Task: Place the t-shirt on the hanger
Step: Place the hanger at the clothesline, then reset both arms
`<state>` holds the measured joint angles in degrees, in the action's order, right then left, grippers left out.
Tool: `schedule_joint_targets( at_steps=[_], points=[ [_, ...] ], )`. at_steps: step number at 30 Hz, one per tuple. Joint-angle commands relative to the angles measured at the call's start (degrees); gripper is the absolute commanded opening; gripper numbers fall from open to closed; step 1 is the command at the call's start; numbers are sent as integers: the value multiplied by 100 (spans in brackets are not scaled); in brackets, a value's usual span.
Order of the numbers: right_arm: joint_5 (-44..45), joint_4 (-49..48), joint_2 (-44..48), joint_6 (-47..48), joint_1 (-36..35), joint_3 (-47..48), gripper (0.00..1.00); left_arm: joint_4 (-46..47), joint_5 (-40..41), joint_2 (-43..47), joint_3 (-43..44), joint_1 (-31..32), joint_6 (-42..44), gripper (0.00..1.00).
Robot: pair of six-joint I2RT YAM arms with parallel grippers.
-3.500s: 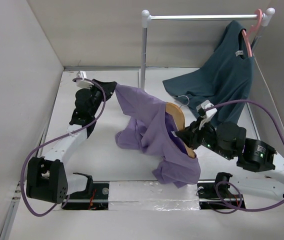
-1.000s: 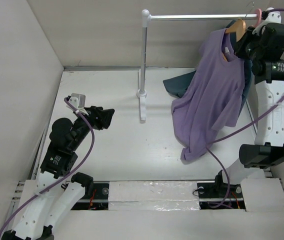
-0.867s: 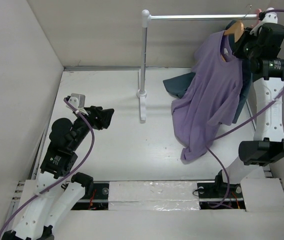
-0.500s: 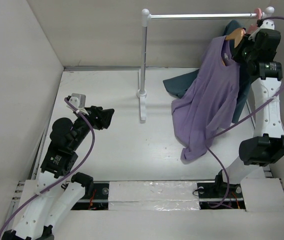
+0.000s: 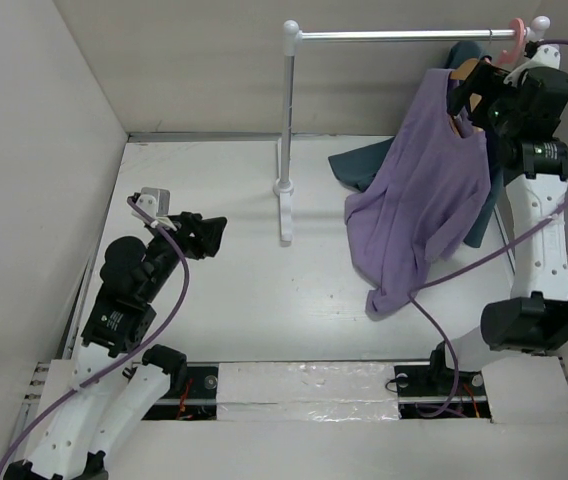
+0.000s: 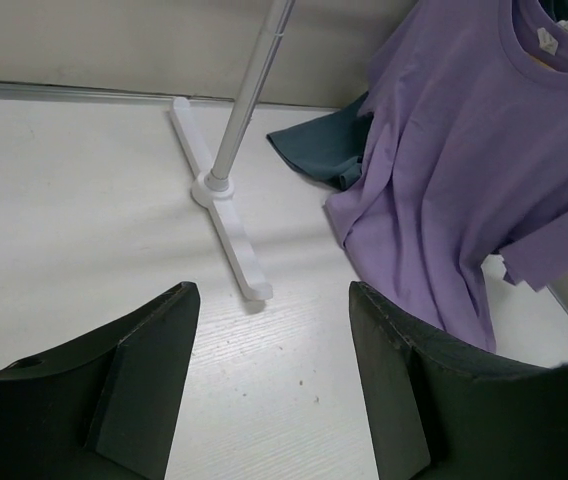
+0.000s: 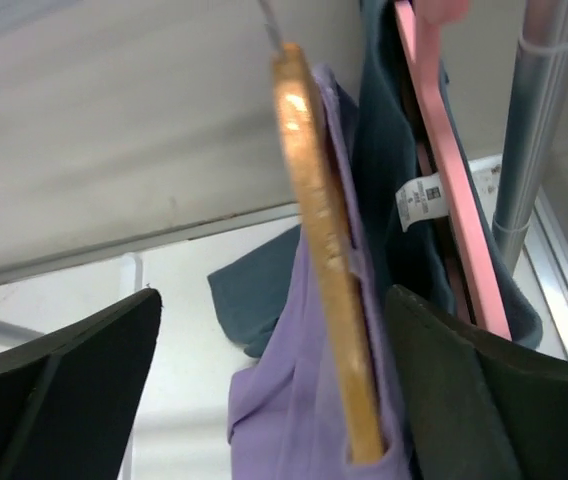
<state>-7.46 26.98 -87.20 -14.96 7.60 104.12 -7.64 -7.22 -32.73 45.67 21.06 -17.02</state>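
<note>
- The right arm's jaws stood wide apart, high up beside the rail (image 5: 404, 34), and were clamped on nothing.
- The hanger (image 7: 329, 300) hung edge-on in the gap between those jaws, its thin metal hook rising above them. It was clear of one finger (image 7: 64, 400). I could not tell whether it touched the other, which was on the side of the pink hanger (image 7: 444, 180).
- The t-shirt (image 5: 429, 190) was draped over the hanger at its neck. It hung down from the right jaws toward the worktop (image 5: 244, 300).
- The dark teal t-shirt (image 7: 384, 200) hung on the pink hanger, just beside the hanger and past the right jaws' gap.
- The left arm's jaws were also apart, with nothing between the two fingers (image 6: 149, 370).
- These jaws sat well above the worktop, well apart from the t-shirt, which hung ahead of them and off to the right.
- The rack's foot (image 6: 224, 230) lay on the worktop straight ahead of the left jaws.
</note>
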Motion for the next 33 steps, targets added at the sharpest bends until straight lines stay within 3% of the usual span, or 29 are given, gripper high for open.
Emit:
schedule_joint_targets(
  at_steps=[1, 9, 14, 19, 24, 33],
  points=[
    [43, -307, 712, 28, -275, 4, 100, 210, 256, 187, -49, 30, 32, 58],
    [-53, -1018, 2732, -120, -1005, -1969, 100, 228, 651, 328, -120, 30, 23, 60],
    [-974, -1441, 4384, -323, -1576, -3712, 100, 140, 617, 522, 38, 30, -214, 60],
    [-1896, -1038, 5545, -402, -1814, -4933, 100, 87, 187, 934, 293, 30, -645, 60],
    [-2654, -888, 6652, -604, -1876, -5700, 100, -53, 134, 1207, 276, 30, -1066, 60],
    [-2321, -343, 7270, -499, -1876, -5850, 100, -308, -69, 1471, 56, 30, -1296, 57]
  ],
)
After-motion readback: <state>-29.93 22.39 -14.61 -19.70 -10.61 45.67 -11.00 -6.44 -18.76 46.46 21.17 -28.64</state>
